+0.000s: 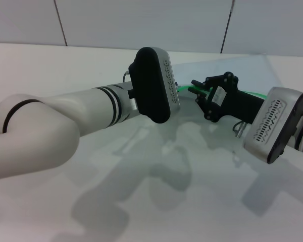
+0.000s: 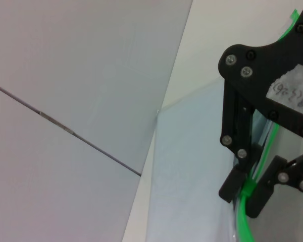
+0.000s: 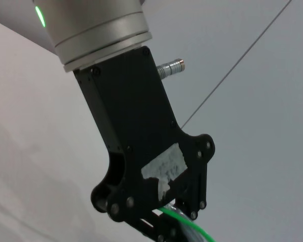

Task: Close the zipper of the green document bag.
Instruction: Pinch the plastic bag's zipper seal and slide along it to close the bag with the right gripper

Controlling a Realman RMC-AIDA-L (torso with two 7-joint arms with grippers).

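Note:
The green document bag (image 2: 187, 166) is a translucent pale blue-grey pouch, its zipper edge held up off the white table between my two arms. Its bright green zipper (image 2: 242, 224) runs along one edge and shows in the head view as a thin line (image 1: 183, 88). My right gripper (image 1: 194, 86) reaches in from the right. In the left wrist view it (image 2: 246, 194) is shut on the zipper, with a small green tab pinched between its fingers. My left gripper (image 3: 164, 233) hangs black under a silver wrist, and the zipper strip (image 3: 192, 228) runs out from between its fingers. In the head view my left wrist hides it.
The white table (image 1: 65, 65) runs back to a pale panelled wall (image 1: 141, 20). My left forearm (image 1: 50, 126) crosses the left half of the head view and my right wrist (image 1: 275, 126) sits at the right edge. Arm shadows fall on the near tabletop.

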